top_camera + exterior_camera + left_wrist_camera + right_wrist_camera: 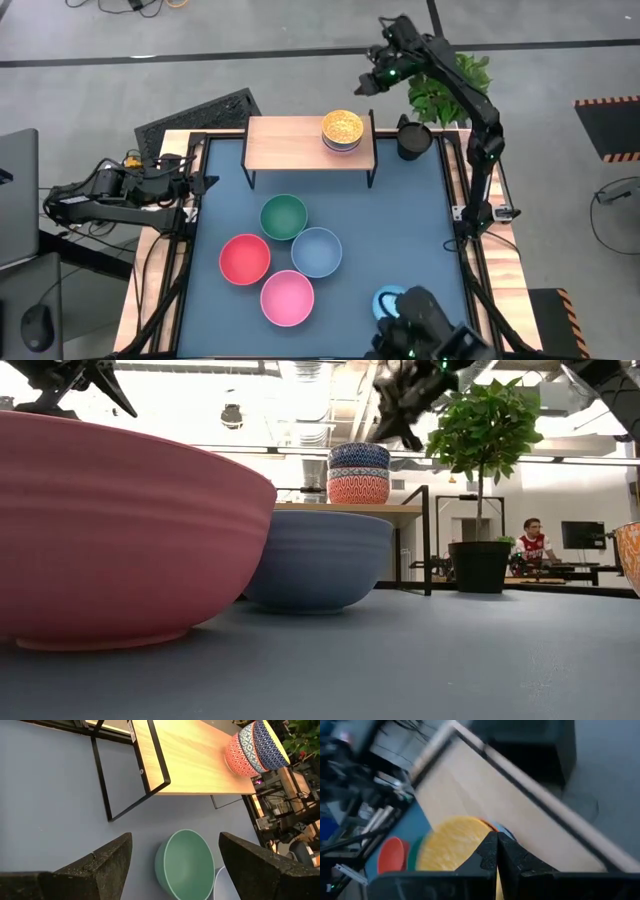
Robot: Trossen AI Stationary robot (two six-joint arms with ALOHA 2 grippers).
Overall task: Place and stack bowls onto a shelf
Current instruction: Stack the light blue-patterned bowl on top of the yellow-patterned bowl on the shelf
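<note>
Fingers of the right gripper (366,84) are pressed together, holding nothing, hovering just behind the shelf (290,142) near the small bowl stack (342,129), yellow on top. Left gripper (207,183) spread wide at the table's left edge. Green (284,217), red (245,259), pink (287,297), grey-blue (317,251) bowls clustered on the table.

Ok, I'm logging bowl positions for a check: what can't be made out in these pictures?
Bright blue bowl: high view, half hidden by dark gear at the bottom edge.
Red bowl, green bowl: low view, hidden behind the pink bowl.
Shelf: right wrist view, blurred.
</note>
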